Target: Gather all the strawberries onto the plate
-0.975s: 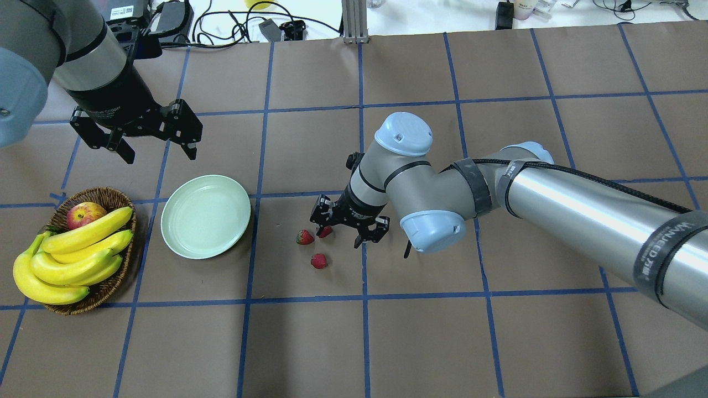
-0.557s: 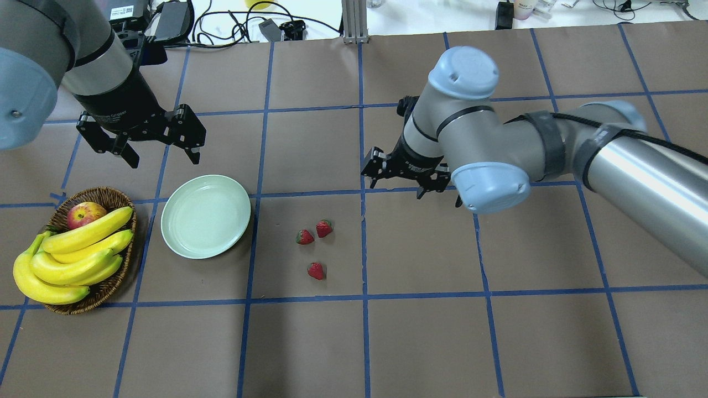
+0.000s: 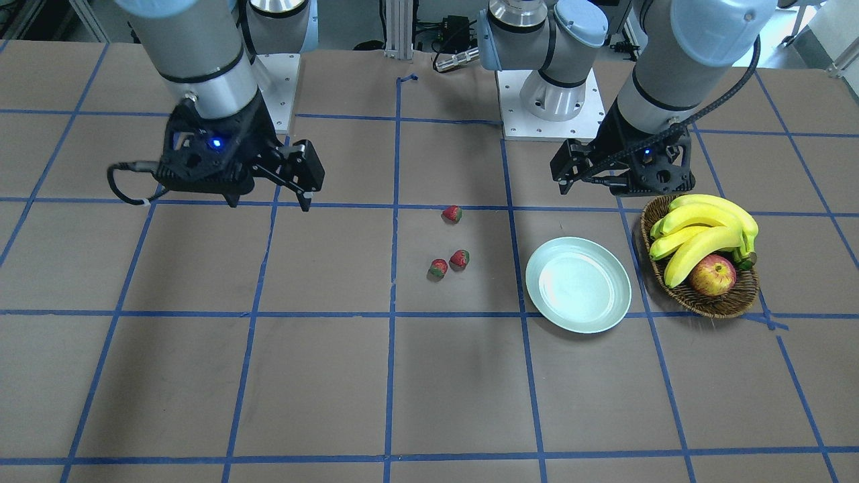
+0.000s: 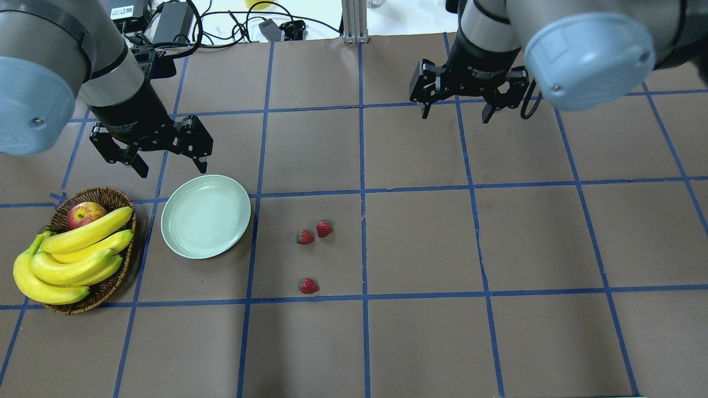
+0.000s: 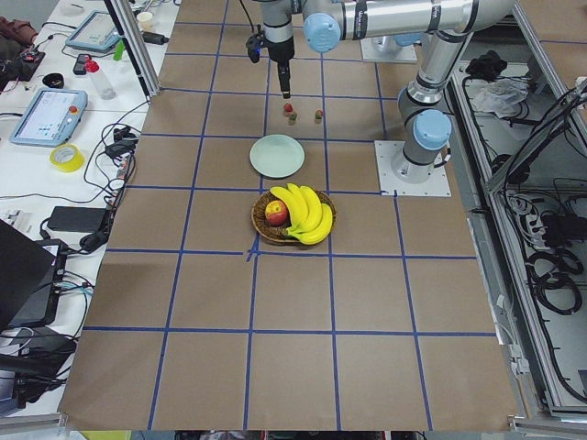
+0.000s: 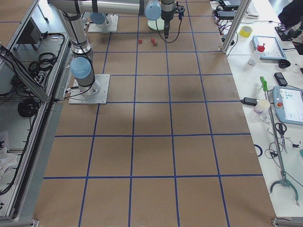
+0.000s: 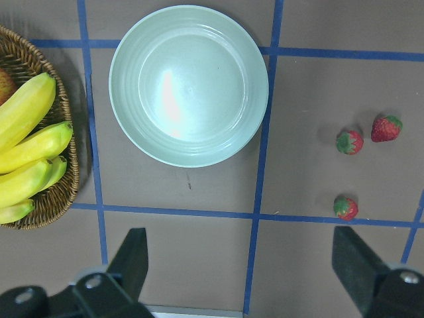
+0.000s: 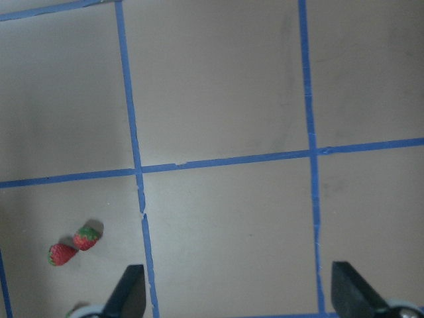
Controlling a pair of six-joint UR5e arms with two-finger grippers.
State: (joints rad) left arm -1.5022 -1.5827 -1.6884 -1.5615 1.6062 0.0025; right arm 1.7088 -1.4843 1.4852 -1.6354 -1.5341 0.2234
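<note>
Seen from above, the left arm comes in from the left with its wrist turned straight down. The left jaws hang wide open, gripping nothing, just past the far rim of the plate. The right arm stands off by the far edge of the surface, the right jaws just as wide and holding nothing. The three strawberries lie on the surface right of the plate: two close together, the third apart, nearer the robot. On the plate's other side sits a wicker basket of bananas with an apple.

From across the table both wrists are upright, jaws aimed down and clear of the surface; the left one hovers close to the basket.

From either end, the near arm's forearm runs level and its wrist drops vertically; the jaws are too small there to judge.

The left wrist camera looks straight down on the plate, strawberries to its right, dark fingertips far apart at the bottom corners. The right wrist camera shows two strawberries low on the left, its fingertips equally spread.
</note>
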